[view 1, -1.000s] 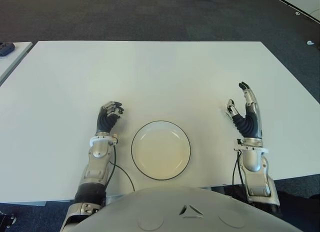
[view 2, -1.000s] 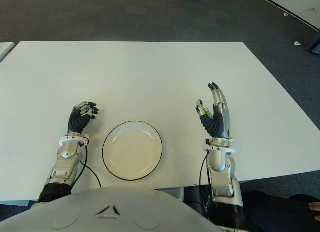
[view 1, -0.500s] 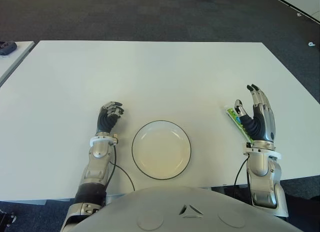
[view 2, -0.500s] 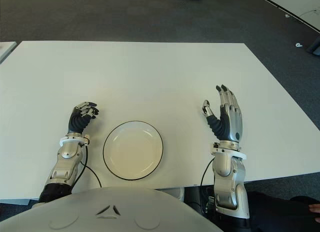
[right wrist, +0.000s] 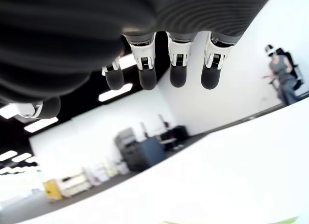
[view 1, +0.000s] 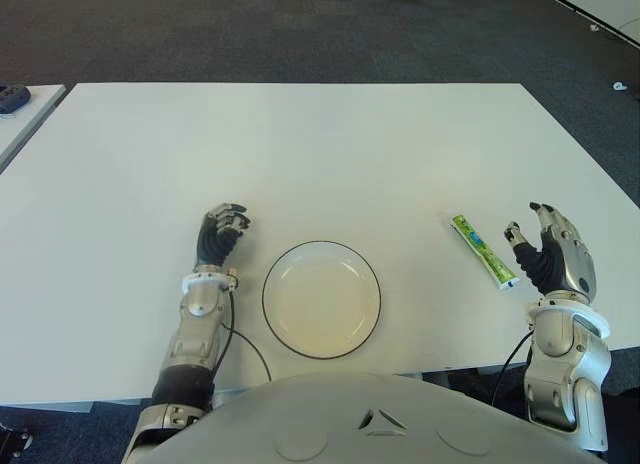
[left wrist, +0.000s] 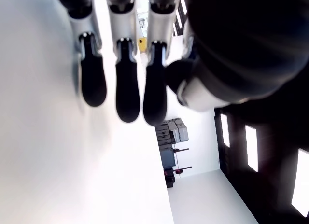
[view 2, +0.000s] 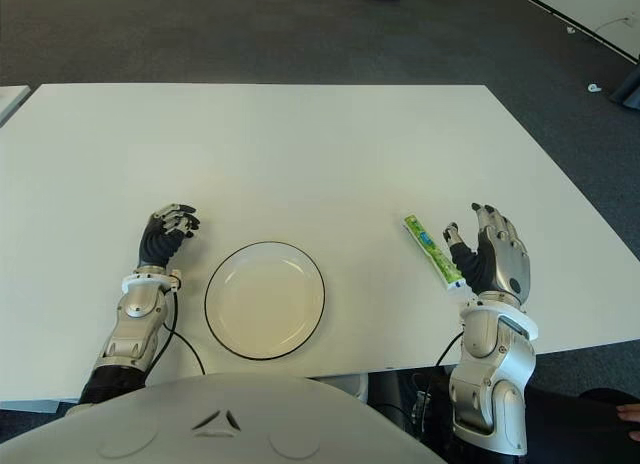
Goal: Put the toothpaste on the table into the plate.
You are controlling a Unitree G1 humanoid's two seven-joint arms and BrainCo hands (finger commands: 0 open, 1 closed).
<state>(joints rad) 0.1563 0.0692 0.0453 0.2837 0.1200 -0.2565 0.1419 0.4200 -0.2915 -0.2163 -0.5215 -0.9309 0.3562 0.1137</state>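
A green toothpaste tube (view 1: pixel 483 250) lies flat on the white table (view 1: pixel 300 154), to the right of an empty white plate (view 1: pixel 321 299) with a dark rim. My right hand (view 1: pixel 541 248) is just right of the tube's near end, close to the table's front edge. Its fingers (right wrist: pixel 176 64) are spread and hold nothing, and it shows apart from the tube. My left hand (view 1: pixel 220 232) shows left of the plate with its fingers (left wrist: pixel 128 84) curled and nothing in them.
A second white table's corner (view 1: pixel 20 109) with a dark object on it shows at the far left. Dark carpet surrounds the table. A person (right wrist: pixel 282 77) stands far off in the right wrist view.
My right hand has drawn back to the right and towards the front edge, uncovering the toothpaste tube lying on the table. The left hand and the plate have not moved.
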